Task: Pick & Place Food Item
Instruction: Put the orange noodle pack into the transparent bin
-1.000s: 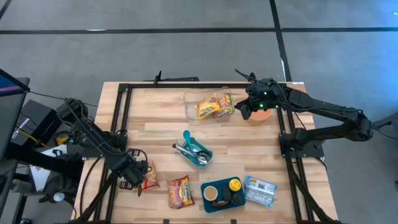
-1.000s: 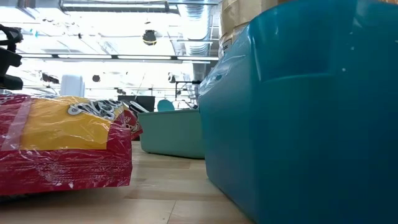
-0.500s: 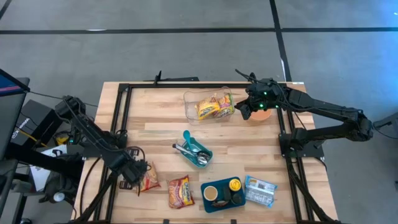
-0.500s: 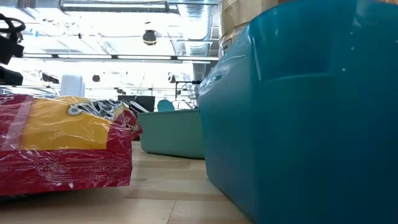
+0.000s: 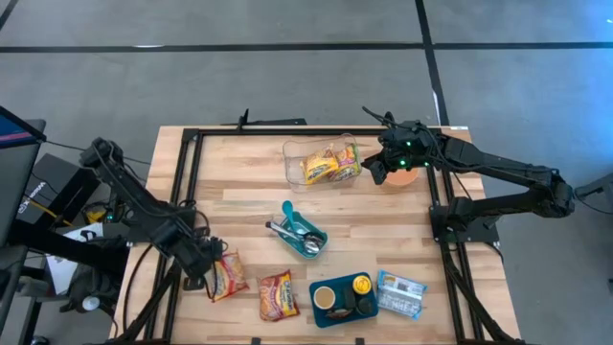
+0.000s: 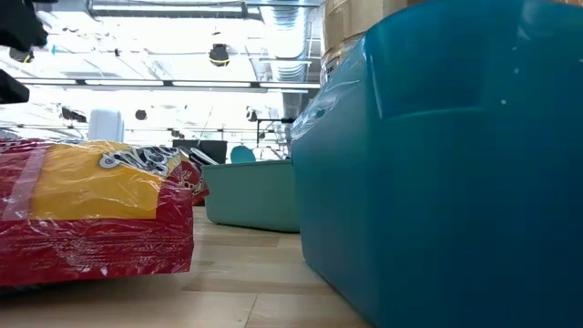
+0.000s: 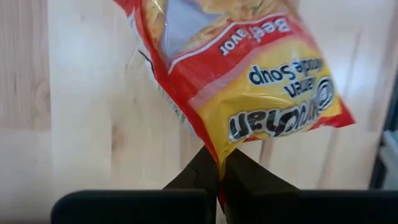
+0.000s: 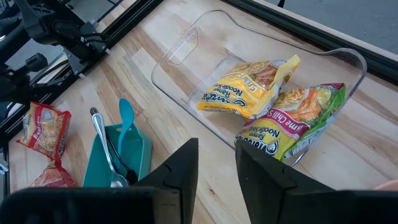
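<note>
Left gripper (image 5: 206,271) at the table's (image 5: 239,192) front-left, pinched tight on the edge of a red-yellow ramen pack (image 5: 228,276). Left wrist view shows what high view can't: fingers (image 7: 202,171) clamped together on the pack's (image 7: 249,81) corner, the pack hanging clear above the wood, beef-flavor label readable. High view only gives the pack beside the gripper, next to a second ramen pack (image 5: 278,294) lying flat nearby.

Right gripper (image 5: 375,169) hovers at the back right beside a clear bin (image 5: 292,165), fingers (image 8: 180,168) partly apart, nothing between them. Right wrist view shows the bin's (image 8: 180,46) contents clearly: a yellow pack (image 8: 249,93) and a green pack (image 8: 292,121).

High view shows the teal utensil tray (image 5: 299,230) mid-table and a blue tray (image 5: 342,297) at the front. Low view is mostly blocked by the blue tray's wall (image 6: 446,164); the second pack (image 6: 91,214) fills its left, no gripper identifiable.
</note>
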Available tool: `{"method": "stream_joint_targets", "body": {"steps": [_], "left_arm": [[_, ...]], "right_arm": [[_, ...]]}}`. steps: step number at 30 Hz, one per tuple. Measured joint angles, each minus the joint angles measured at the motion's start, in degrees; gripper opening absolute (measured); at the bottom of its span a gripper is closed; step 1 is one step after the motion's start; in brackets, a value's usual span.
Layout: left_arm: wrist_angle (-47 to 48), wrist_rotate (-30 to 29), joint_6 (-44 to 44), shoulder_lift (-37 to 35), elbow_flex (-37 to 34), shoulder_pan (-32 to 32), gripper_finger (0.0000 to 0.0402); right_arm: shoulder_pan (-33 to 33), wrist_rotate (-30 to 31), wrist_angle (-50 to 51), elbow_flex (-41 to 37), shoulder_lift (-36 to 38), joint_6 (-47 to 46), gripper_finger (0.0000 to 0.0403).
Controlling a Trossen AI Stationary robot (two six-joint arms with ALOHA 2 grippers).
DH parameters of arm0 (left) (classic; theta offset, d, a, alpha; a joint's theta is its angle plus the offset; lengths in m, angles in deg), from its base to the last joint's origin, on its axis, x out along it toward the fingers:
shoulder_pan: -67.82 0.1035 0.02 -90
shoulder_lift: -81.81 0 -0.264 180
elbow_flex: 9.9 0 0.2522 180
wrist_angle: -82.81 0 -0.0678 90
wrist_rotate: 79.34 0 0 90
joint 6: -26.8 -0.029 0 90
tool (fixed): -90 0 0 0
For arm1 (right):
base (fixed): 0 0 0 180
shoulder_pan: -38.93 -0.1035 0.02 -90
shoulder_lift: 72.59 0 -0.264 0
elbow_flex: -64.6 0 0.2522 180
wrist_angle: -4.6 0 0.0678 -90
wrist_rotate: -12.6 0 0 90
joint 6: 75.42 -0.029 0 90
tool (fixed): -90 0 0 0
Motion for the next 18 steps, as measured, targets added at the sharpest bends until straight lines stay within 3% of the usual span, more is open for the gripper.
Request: {"method": "stream_joint_targets", "body": {"steps": [18], "left_arm": [[-7.9,-1.8,0.1,-1.3,0.0,0.0,0.0000]], "right_arm": [[0.0,0.0,0.0,0.0,0.0,0.0,0.0102]]}}
